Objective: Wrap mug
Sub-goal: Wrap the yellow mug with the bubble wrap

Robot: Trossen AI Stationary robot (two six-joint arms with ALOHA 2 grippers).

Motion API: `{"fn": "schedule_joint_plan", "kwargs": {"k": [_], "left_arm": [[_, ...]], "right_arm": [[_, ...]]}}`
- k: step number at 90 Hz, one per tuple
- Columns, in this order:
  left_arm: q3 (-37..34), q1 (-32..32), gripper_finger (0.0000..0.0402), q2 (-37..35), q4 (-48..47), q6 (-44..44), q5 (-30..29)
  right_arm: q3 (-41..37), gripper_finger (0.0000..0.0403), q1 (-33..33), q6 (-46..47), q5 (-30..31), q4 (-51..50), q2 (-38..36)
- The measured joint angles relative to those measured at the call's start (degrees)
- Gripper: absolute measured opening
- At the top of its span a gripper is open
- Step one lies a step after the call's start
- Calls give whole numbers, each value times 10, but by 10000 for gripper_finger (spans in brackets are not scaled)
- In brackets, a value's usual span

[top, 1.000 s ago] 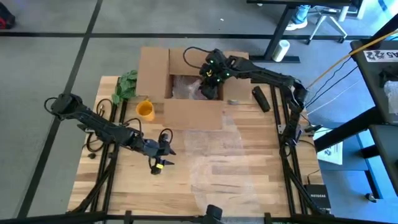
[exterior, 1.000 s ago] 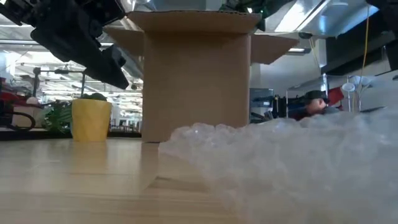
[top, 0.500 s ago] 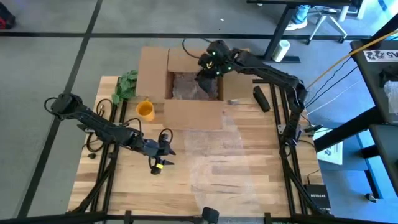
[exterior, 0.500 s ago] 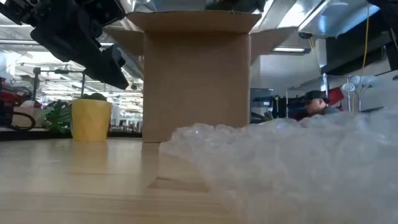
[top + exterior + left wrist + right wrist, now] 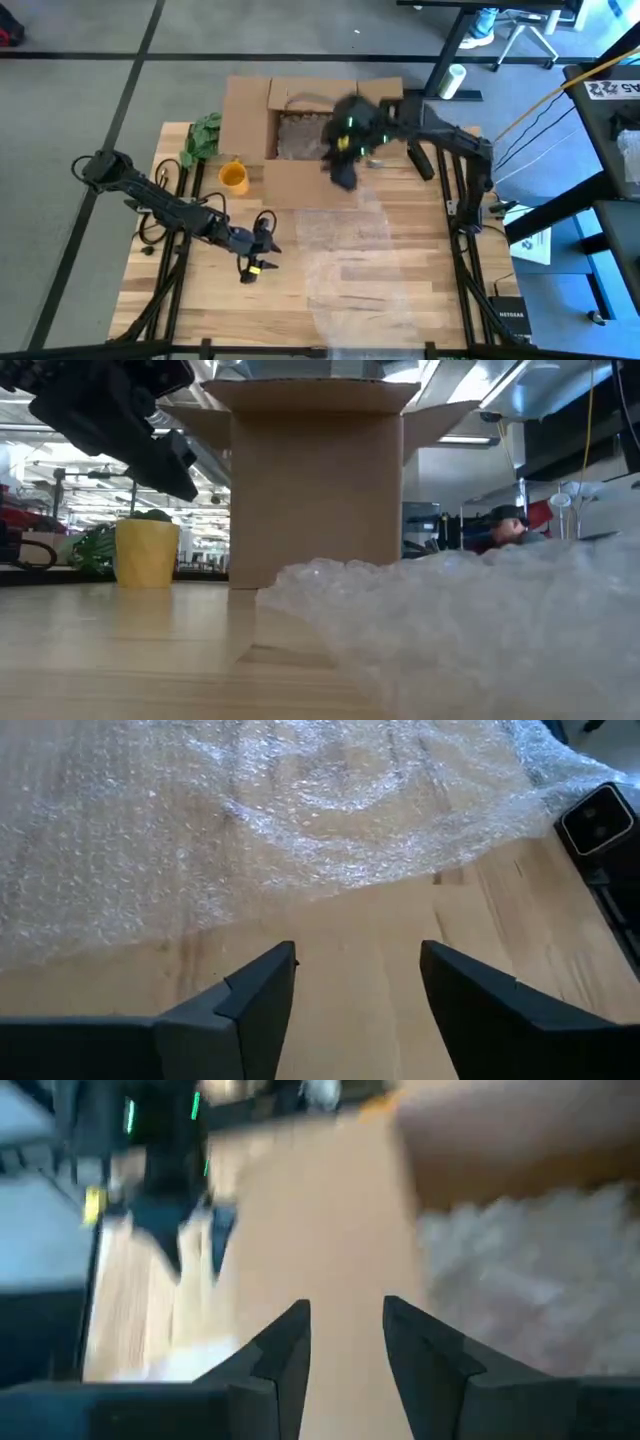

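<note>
the yellow ceramic mug [image 5: 233, 177] stands unwrapped beside the open brown cardboard box [image 5: 247, 110], so wrapping looks unstarted: the right gripper [image 5: 345, 1342], fingers apart and empty, hangs over the box's front flap, the left gripper [image 5: 355, 982], open and empty, near the clear bubble wrap sheet [image 5: 345, 245]; the mug needs fetching next.

Mug [image 5: 233, 177] left of box [image 5: 312, 135]; bubble wrap [image 5: 345, 250] before it.

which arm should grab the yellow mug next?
Probably left. The left gripper is open over bare table, same side as the yellow mug. The right gripper is open too, but across the cardboard box flap.
</note>
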Motion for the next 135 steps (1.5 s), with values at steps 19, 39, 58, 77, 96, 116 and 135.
{"fn": "schedule_joint_plan", "kwargs": {"k": [19, 39, 58, 77, 96, 116, 135], "left_arm": [[15, 10, 200, -29, -121, -47, -22], [15, 13, 200, -37, -112, -52, -26], [6, 23, 200, -4, 2, 18, -71], [5, 62, 169, 60, 88, 93, -76], [28, 134, 40, 107, 90, 137, 4], [49, 184, 2, 145, 96, 181, 58], [77, 223, 0, 199, 114, 210, 95]], "right_arm": [[-58, 113, 141, 27, 112, -24, 1], [-164, 113, 251, 107, 172, 6, -2], [-372, 113, 304, 203, 189, 183, -47], [-524, 112, 336, 299, 231, 334, -83], [-591, 57, 375, 365, 215, 456, -83], [-631, 10, 413, 426, 202, 520, -82], [-670, 2, 432, 456, 192, 580, -79]]}}
